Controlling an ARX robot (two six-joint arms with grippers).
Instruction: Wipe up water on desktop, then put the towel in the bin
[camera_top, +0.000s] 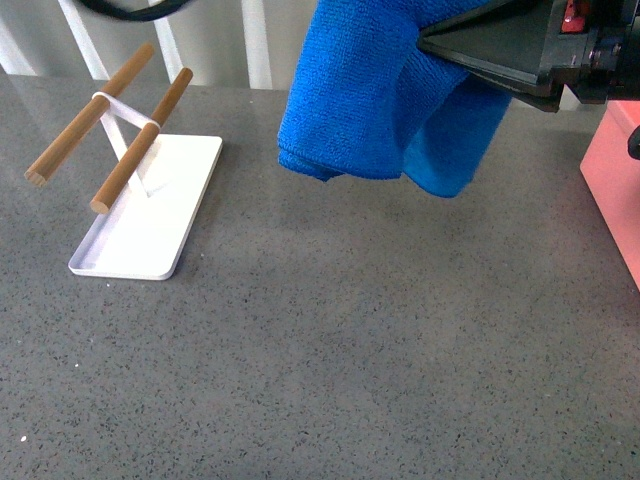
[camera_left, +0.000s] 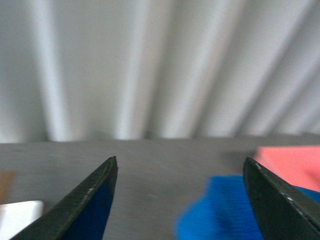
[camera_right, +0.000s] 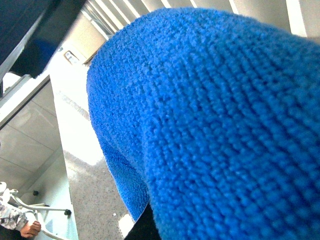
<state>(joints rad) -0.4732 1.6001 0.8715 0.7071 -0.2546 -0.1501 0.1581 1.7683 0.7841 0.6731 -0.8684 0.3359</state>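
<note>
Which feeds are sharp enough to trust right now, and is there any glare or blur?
Front view: sharp and evenly lit, with only a faint shadow under the towel on the desktop. Left wrist view: blurred throughout; towel and bin are fuzzy patches. Right wrist view: towel fills it close up, weave crisp, background washed out bright.

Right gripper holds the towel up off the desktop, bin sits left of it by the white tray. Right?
No: the bin is right of the towel, at the front view's right edge, across from the white tray. The rest holds: the right gripper holds the towel up off the desktop.
</note>
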